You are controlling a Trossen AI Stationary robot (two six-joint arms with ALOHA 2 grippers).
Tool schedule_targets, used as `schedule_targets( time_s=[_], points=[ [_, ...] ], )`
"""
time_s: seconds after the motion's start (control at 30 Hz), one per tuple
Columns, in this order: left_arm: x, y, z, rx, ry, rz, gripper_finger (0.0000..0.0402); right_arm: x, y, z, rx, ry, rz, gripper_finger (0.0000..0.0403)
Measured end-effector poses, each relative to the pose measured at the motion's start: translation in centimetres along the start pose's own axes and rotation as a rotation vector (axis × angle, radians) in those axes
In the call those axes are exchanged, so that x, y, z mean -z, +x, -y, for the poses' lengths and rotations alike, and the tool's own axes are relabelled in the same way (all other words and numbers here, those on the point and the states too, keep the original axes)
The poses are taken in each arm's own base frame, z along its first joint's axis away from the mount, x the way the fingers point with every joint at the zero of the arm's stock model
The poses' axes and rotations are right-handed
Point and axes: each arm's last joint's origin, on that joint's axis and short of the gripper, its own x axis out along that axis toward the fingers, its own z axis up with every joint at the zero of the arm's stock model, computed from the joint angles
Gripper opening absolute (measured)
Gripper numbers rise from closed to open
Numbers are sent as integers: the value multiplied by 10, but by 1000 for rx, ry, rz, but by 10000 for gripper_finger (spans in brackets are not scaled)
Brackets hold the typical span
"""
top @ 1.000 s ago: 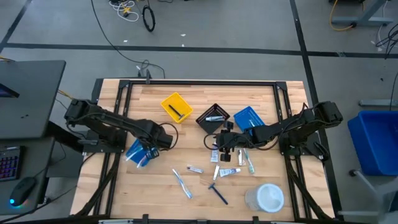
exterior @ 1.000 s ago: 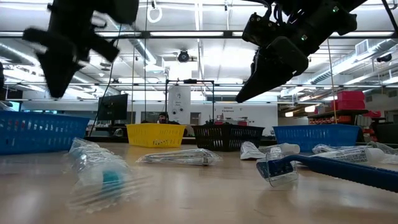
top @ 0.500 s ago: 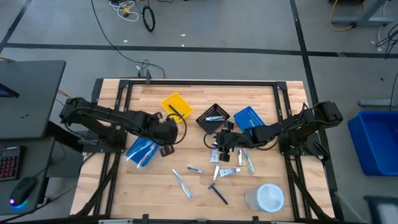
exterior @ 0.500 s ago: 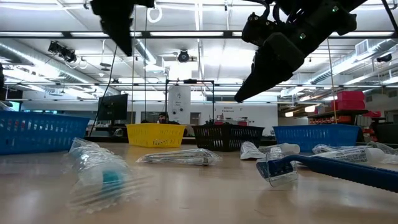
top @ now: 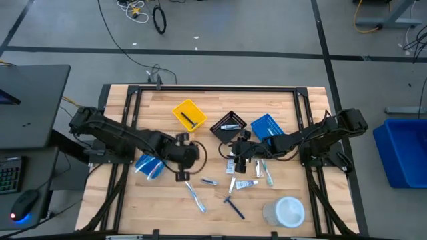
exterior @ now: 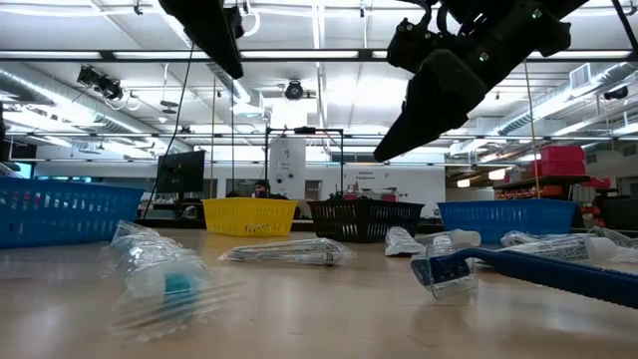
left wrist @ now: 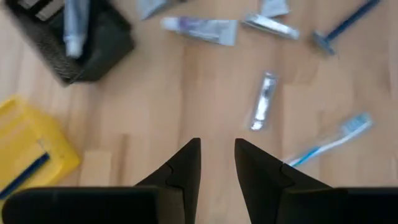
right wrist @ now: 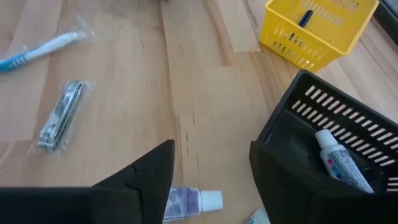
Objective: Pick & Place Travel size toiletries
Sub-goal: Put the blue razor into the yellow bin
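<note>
The travel size toiletries lie loose on the wooden table: a tube (top: pixel 245 184), a wrapped item (top: pixel 209 181), toothbrushes (top: pixel 195 195) (top: pixel 268 173) and a dark blue razor (top: pixel 233 207). My left gripper (top: pixel 183 167) (left wrist: pixel 217 168) is open and hovers over bare wood left of the wrapped item (left wrist: pixel 264 109). My right gripper (top: pixel 235 151) (right wrist: pixel 211 168) is open and hangs well above the table beside the black bin (top: pixel 229 125), over a white-and-purple tube (right wrist: pixel 186 202). Another tube (right wrist: pixel 336 155) lies inside the black bin.
A yellow bin (top: pixel 189 115), the black bin and a blue bin (top: pixel 267 127) stand in a row toward the far side. A second blue bin (top: pixel 150 163) sits under my left arm. A round white tub (top: pixel 287 212) stands near the near right corner.
My left gripper has moved from above the left blue bin toward the table's middle and slightly toward the near edge, staying high above the table. My right arm has kept still.
</note>
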Motion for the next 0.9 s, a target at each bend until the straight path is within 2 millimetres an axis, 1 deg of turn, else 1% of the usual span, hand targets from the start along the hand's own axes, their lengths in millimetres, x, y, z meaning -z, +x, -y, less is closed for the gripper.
schedule_targets(
  time_s=[0.17, 0.27, 0.37, 0.5, 0.67, 0.77, 0.83, 0.9],
  points=[
    [2, 10, 21, 50, 114, -10, 107, 0, 0, 0, -1, 1, 2, 222],
    [-1, 16, 31, 78, 116, 27, 107, 0, 0, 0, -1, 0, 1, 218],
    [-2, 24, 37, 81, 122, 28, 108, 0, 0, 0, -1, 1, 3, 210],
    [-2, 33, 40, 78, 129, 23, 108, 0, 0, 0, -1, 4, 0, 200],
    [-5, 44, 43, 76, 188, 33, 110, -1, 0, -2, -7, 52, 14, 192],
    [-6, 50, 45, 74, 220, 39, 112, -5, -3, -6, -58, 89, 32, 188],
    [-4, 50, 44, 65, 253, 21, 114, -12, -6, -11, -113, 104, 58, 185],
    [-8, 50, 45, 70, 249, 63, 115, -19, -9, -14, -142, 101, 86, 182]
  ],
)
